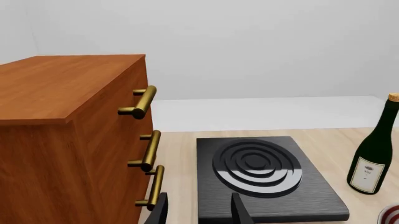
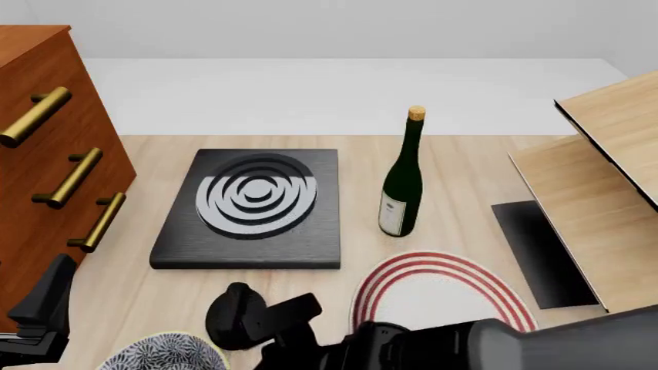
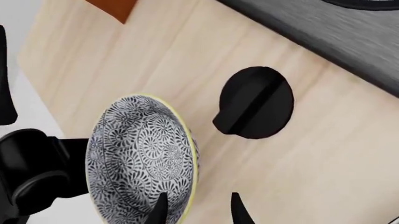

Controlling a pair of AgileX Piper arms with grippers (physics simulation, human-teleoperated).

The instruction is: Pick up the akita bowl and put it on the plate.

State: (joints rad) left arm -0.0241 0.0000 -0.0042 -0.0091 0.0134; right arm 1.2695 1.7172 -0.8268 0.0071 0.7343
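The akita bowl (image 2: pixel 165 353), black-and-white patterned with a pale rim, sits at the table's near left edge, cut off by the front view. In the right wrist view my right gripper (image 3: pixel 198 210) is open over the bowl (image 3: pixel 140 154), one fingertip (image 3: pixel 160 207) by the rim's inner side and the other outside it. The plate (image 2: pixel 442 291), white with red rings, lies right of the bowl, partly under my right arm (image 2: pixel 494 343). My left gripper (image 1: pixel 199 211) is open and holds nothing, by the cabinet's near end.
A black stove (image 2: pixel 252 204) with grey rings lies mid-table, its round knob (image 2: pixel 239 312) between bowl and plate. A wine bottle (image 2: pixel 401 181) stands behind the plate. A wooden drawer cabinet (image 2: pixel 41 177) fills the left, and a slanted wooden shelf (image 2: pixel 596 193) the right.
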